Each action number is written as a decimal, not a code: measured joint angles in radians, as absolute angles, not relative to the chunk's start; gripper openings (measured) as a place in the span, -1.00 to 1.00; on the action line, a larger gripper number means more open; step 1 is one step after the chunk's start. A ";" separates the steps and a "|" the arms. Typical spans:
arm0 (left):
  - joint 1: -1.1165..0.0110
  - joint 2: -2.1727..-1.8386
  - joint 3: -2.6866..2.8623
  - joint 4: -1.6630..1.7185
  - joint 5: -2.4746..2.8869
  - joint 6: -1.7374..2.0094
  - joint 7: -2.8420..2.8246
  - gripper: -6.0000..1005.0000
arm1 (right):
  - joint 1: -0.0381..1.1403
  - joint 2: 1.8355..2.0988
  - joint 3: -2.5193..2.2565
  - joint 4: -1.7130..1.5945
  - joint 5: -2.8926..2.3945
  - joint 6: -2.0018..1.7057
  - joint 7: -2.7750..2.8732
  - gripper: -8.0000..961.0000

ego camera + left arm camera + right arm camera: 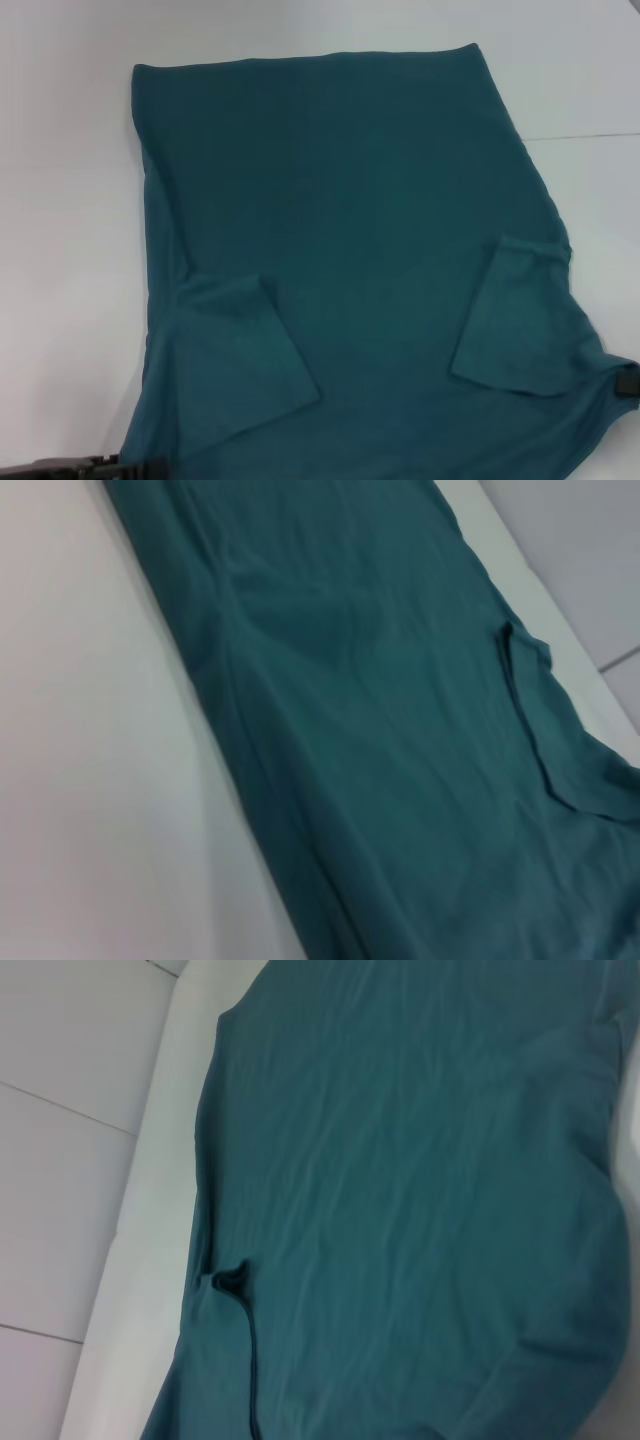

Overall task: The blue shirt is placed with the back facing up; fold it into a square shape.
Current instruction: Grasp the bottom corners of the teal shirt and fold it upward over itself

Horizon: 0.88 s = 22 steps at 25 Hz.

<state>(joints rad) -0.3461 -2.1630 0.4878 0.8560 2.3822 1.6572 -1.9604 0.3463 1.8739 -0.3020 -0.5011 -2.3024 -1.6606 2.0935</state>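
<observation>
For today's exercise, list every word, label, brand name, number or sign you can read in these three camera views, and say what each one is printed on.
There are none to read.
The dark teal-blue soft fabric short-sleeved shirt lies with a plain side up and both sleeves folded inward; no lettering, tag or label shows in any view.
The white table bears no markings.
The dark parts of the left gripper and right gripper at the near edge show no legible text.

A plain white bench [70,250] fills the head view, smooth and evenly lit, with soft light and no hard shadows; a thin dark seam [585,136] runs across its far right side; from the left wrist view the bench edge [540,600] shows pale, with grey floor [590,550] beyond it; the right wrist view catches large light floor tiles [70,1070] split by thin grout lines.
</observation>
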 joint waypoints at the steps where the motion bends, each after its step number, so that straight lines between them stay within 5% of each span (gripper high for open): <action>1: -0.348 -2.163 0.488 0.856 2.382 1.651 -1.962 0.70 | 0.346 1.874 -0.301 -0.501 -2.302 -1.661 2.094 -0.87; 3: -0.350 -2.160 0.488 0.856 2.383 1.637 -1.968 0.70 | 0.347 1.874 -0.299 -0.501 -2.302 -1.662 2.096 -0.87; 8: -0.355 -2.157 0.491 0.860 2.397 1.628 -1.977 0.25 | 0.352 1.873 -0.299 -0.502 -2.302 -1.663 2.097 -0.87; 22: -0.371 -2.154 0.500 0.861 2.413 1.634 -1.991 -0.49 | 0.356 1.868 -0.299 -0.502 -2.303 -1.660 2.098 -0.87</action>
